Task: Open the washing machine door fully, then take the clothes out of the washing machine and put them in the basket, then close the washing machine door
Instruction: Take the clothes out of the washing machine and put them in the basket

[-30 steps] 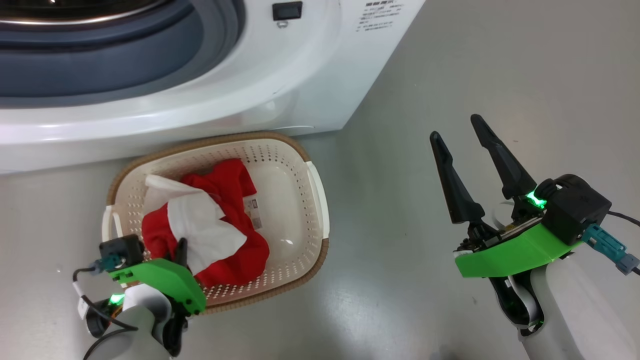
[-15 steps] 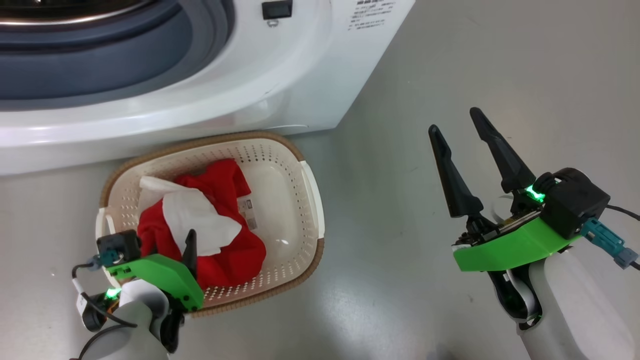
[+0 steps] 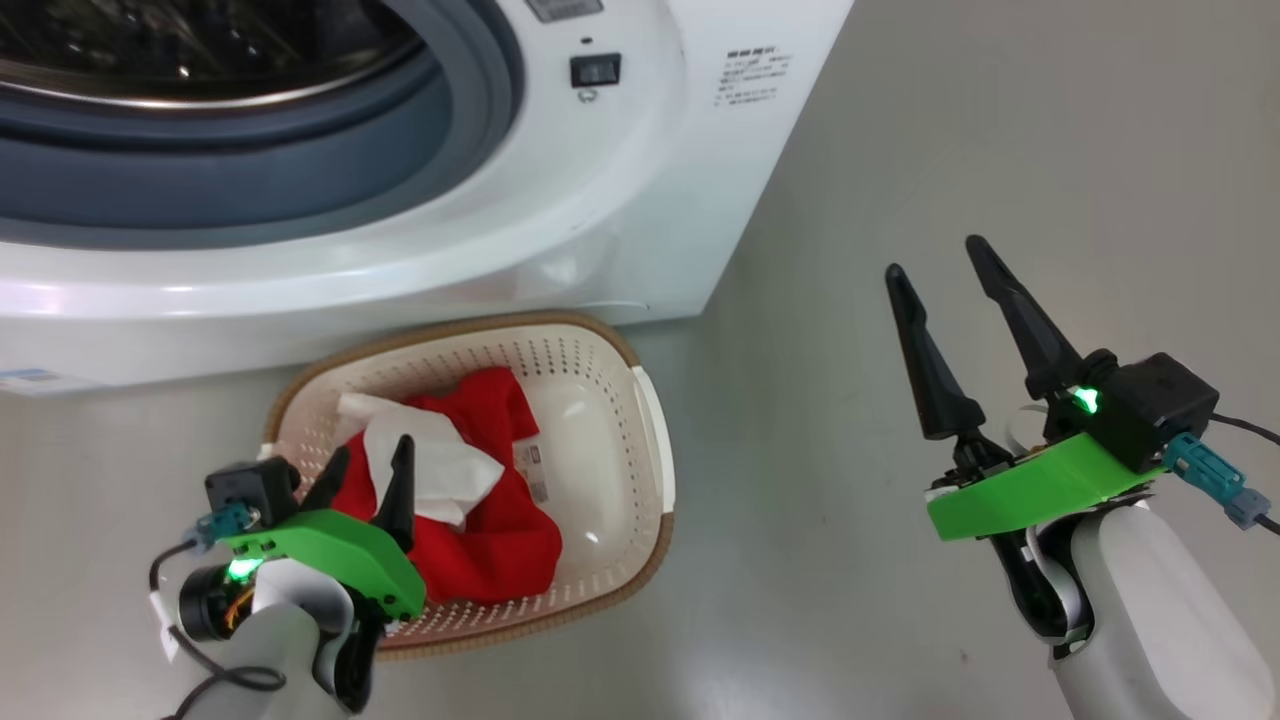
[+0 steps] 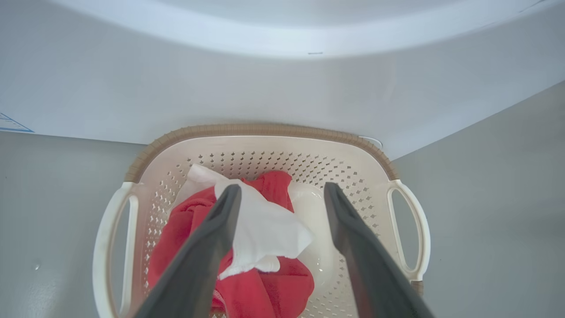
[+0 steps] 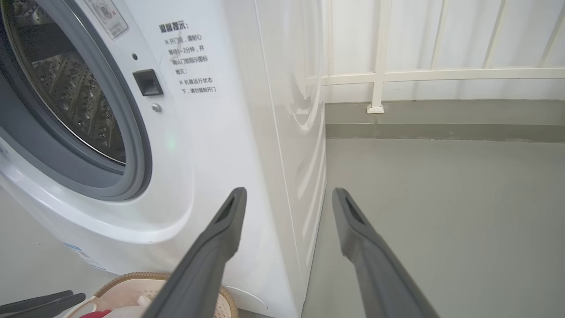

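One washer (image 3: pixel 600 230): big white front-loader, port wide open, grey ring (image 3: pixel 300 190) and steel drum (image 5: pixel 75 88) on show. One basket (image 3: pixel 590 360) on the floor (image 3: pixel 1000 120), tucked up vs the washer's front base; touching or just shy, can't tell. One heap of clothes (image 3: pixel 500 540) inside it, red w/ a white piece on top, filling the left and middle. How many garments, can't tell. One sticker (image 3: pixel 533 468) on the basket's bare bottom, at the heap's right edge.

Two grippers. The left gripper (image 3: pixel 372 448) is high over the basket's near-left rim, fingers spread wide, nothing between them, tips over the heap; cloth contact, can't tell. The right gripper (image 3: pixel 934 256) is well apart to the right over bare floor, fingers spread wide too, empty, aimed at the washer's right front corner.

Edges: the basket's far rim sits under the washer's bulging front, and its right handle (image 3: pixel 660 440) is free. Open floor from there to the right gripper and past it, plus along the washer's right side.

Surface: smooth grey floor, slight sheen. Room: low grey kerb (image 5: pixel 441 119) and white railing (image 5: pixel 379 77) at the back.
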You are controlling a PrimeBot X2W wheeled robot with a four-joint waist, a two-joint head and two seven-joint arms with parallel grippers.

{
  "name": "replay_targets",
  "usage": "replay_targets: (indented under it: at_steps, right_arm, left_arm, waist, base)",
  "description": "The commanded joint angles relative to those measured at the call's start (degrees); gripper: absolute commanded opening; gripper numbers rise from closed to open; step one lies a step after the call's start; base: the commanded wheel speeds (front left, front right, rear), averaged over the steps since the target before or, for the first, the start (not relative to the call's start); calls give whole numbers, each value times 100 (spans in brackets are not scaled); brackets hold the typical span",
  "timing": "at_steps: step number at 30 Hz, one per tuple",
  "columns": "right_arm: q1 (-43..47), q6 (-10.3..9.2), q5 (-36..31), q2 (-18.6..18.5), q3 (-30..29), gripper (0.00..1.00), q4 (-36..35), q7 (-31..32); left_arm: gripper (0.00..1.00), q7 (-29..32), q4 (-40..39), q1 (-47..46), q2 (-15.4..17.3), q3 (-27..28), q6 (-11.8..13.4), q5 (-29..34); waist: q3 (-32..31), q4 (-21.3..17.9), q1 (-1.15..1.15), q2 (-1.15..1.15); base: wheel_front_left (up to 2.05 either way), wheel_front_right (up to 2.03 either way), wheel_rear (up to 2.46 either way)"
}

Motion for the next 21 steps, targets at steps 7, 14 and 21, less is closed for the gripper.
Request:
replay_targets:
  at_steps: [7,14,21]
  right_arm:
    - [219,20,-198,99,-85,100,129,-36]
    - [341,20,-229,122,-120,100,243,-36]
    - [504,20,-313,138,-275,100,282,-36]
  left_arm:
    - [100,-69,-1179,666,75,518,-23,335]
    - [100,-69,-2215,1159,22,892,-32,826]
    - [100,-70,-3089,1560,-27,1171,-12,1253]
  waist:
    - [-611,286,0,0]
    - [-1006,393,0,0]
    - [-1381,464,0,0]
  base:
    - [0,0,0]
    - [0,0,0]
    - [0,0,0]
